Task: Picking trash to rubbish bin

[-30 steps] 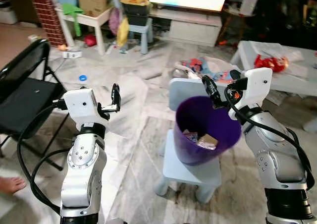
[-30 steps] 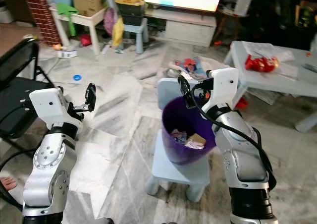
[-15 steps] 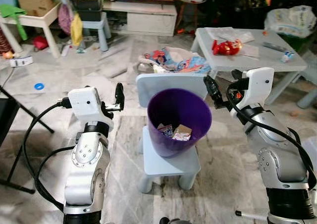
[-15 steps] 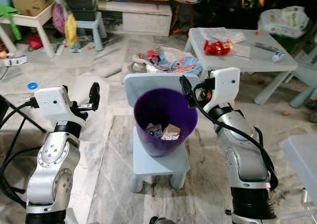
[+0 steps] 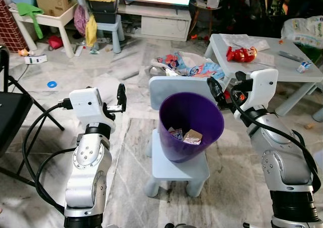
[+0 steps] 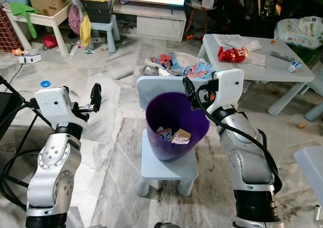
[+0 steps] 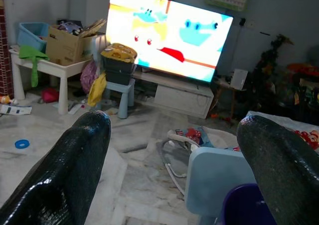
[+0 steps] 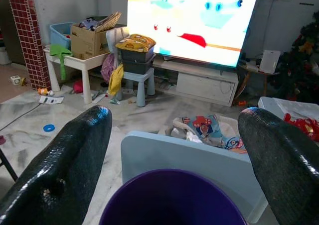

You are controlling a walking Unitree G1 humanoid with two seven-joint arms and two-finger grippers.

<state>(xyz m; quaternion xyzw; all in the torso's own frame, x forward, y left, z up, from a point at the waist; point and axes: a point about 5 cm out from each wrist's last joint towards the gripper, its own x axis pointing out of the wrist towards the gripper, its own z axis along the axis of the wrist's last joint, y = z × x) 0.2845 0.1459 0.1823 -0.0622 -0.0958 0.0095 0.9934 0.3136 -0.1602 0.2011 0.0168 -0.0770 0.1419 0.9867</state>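
Both the left gripper (image 5: 119, 98) and right gripper (image 5: 214, 91) hang spread and empty beside the purple bin (image 5: 191, 124) on the small blue chair (image 5: 177, 168), where two wrappers (image 5: 185, 135) already lie; floor clutter suggests more remains.

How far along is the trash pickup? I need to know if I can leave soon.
Done: two wrappers lie in the purple bin on the stool. In hand: nothing; left gripper and right gripper hover with jaws open. Left: litter on the floor, such as the blue ring.
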